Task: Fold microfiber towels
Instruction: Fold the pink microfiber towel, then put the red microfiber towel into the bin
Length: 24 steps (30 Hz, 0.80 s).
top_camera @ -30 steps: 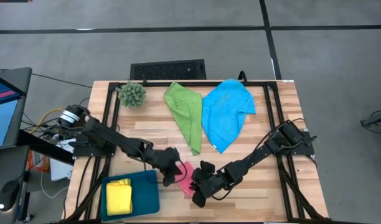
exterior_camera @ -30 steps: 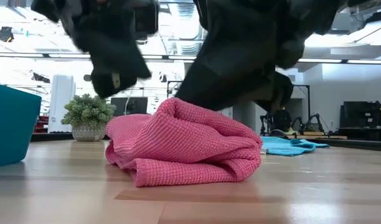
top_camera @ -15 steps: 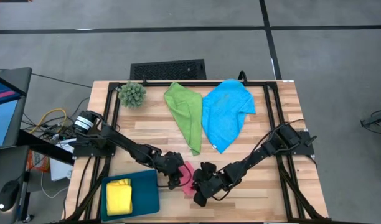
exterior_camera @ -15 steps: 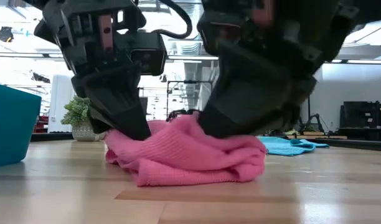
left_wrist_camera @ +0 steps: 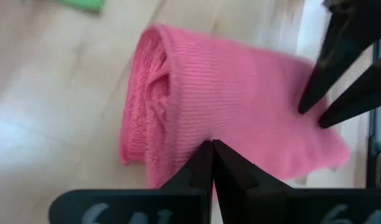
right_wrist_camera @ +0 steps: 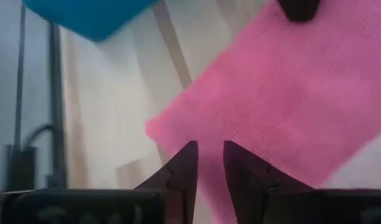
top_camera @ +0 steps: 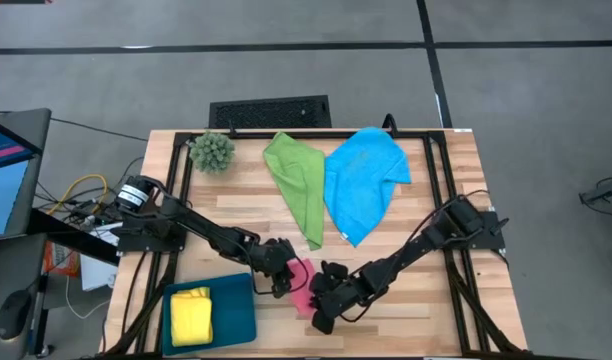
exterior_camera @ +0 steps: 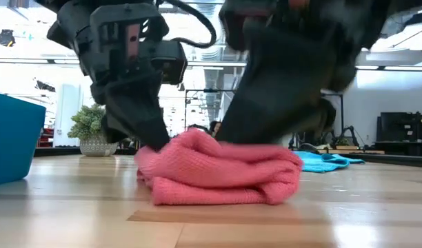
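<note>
Left claw: pinched shut on the pink towel.
Right claw: partly open, pressing it.
Risk: the fold could slip if either lets go.

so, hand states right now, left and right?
Left hand: shut, fingertips pressed onto the pink towel; a pinch on the cloth cannot be told.
Right hand: slightly open, on the pink towel; grip cannot be told.

No text, label, brand or number can be read anywhere. Pale marks on the left gripper's dark body, at six o'clock in its wrist view, are too blurred to make out.
</note>
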Each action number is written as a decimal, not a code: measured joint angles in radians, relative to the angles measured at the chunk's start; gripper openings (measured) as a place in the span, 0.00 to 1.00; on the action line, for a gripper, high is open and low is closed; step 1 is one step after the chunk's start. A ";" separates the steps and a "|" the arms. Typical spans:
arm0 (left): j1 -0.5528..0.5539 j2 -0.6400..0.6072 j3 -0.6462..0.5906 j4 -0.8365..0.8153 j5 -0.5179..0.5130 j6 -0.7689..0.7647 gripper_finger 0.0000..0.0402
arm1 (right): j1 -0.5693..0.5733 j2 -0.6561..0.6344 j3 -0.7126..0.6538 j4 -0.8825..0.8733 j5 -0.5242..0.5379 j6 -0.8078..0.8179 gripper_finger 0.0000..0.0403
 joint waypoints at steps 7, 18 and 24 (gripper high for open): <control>0.015 -0.084 0.000 -0.031 -0.014 0.013 0.00 | -0.024 -0.128 0.001 -0.208 0.022 0.109 0.26; 0.001 -0.124 0.000 -0.053 0.000 0.009 0.00 | -0.130 -0.041 0.001 -0.218 -0.083 0.208 0.61; -0.021 -0.174 0.000 -0.122 0.000 -0.003 0.00 | -0.147 0.001 0.005 -0.168 -0.088 0.248 0.64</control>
